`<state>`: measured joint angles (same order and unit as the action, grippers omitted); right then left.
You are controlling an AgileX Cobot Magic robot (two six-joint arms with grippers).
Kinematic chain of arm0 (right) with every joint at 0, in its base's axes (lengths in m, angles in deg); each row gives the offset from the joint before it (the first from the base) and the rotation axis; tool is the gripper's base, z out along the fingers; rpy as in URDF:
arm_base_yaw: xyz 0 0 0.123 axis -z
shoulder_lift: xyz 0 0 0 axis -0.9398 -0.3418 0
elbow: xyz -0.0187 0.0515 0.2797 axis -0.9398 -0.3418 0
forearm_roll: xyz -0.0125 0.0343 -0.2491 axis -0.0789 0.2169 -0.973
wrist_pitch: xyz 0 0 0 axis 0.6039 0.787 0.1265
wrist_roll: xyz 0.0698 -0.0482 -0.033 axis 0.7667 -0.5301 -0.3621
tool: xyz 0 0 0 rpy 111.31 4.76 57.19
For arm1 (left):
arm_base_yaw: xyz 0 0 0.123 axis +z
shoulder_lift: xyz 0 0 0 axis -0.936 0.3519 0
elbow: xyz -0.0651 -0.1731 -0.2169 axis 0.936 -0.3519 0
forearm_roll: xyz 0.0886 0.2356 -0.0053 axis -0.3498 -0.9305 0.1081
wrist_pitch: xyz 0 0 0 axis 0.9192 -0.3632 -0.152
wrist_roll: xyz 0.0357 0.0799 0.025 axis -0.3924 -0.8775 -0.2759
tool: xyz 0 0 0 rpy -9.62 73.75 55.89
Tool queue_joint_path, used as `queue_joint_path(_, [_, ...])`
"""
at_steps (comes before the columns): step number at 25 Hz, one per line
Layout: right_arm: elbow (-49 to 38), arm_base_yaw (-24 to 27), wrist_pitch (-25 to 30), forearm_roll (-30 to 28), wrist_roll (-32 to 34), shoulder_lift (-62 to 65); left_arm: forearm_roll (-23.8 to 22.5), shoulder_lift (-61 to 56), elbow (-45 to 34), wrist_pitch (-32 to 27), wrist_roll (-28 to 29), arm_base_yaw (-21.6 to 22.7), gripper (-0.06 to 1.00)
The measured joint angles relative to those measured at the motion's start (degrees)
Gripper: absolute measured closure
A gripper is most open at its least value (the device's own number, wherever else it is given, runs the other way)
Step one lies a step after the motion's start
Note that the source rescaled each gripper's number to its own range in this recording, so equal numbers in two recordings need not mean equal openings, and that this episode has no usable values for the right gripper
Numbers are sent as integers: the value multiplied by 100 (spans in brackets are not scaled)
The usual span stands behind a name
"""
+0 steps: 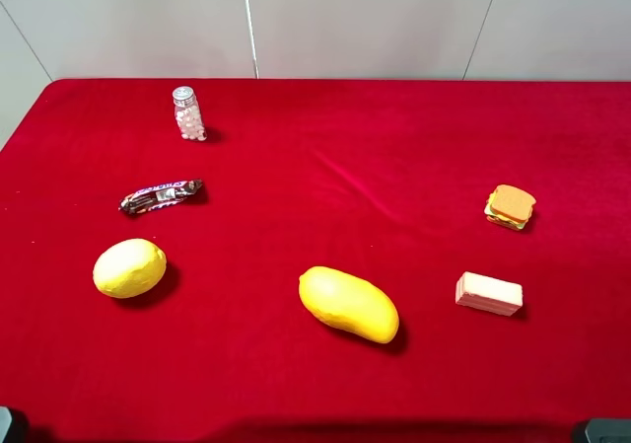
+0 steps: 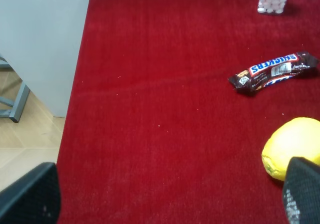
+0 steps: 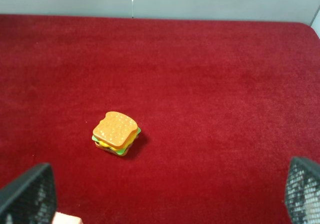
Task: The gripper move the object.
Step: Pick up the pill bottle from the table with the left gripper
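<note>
Take the candy bar [image 1: 161, 195] as your marker on the table [image 1: 325, 147]. Your left pincer [image 2: 165, 196] hangs on the near side of it, spread wide and holding nothing, so it looks the better placed of the two. The lemon [image 1: 129, 267] lies nearer than the candy bar and slightly left, so pass above it. The bottle [image 1: 187, 115] stands upright beyond the candy bar, slightly to its right and well apart from it. Come in level with the clear body below the cap, one jaw either side, and close gently, since it looks narrow and easy to tip. Far right of the candy bar, facing the sandwich [image 1: 510, 207], the right pincer [image 3: 165, 194] is also spread and empty.
</note>
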<state>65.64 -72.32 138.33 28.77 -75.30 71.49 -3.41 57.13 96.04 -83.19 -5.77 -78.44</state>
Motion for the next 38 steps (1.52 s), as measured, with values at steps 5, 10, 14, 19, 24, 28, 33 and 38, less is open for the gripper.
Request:
queue_joint_path(5, [0, 0, 0, 0, 0, 0, 0, 0, 0, 0, 0, 0, 16])
queue_joint_path(10, [0, 0, 0, 0, 0, 0, 0, 0, 0, 0, 0, 0, 16])
queue_joint_path(14, [0, 0, 0, 0, 0, 0, 0, 72, 12, 0, 0, 0, 16])
queue_joint_path(19, [0, 0, -6, 0, 0, 0, 0, 910, 238, 71, 0, 0, 16])
queue_joint_path(24, [0, 0, -6, 0, 0, 0, 0, 1842, 490, 516, -65, 0, 16])
queue_joint_path(28, [0, 0, -6, 0, 0, 0, 0, 2592, 675, 958, -196, 0, 16])
queue_joint_path(33, [0, 0, -6, 0, 0, 0, 0, 3612, 971, 1479, -437, 0, 16])
queue_joint_path(38, [0, 0, -6, 0, 0, 0, 0, 4617, 1361, 1833, -657, 0, 16])
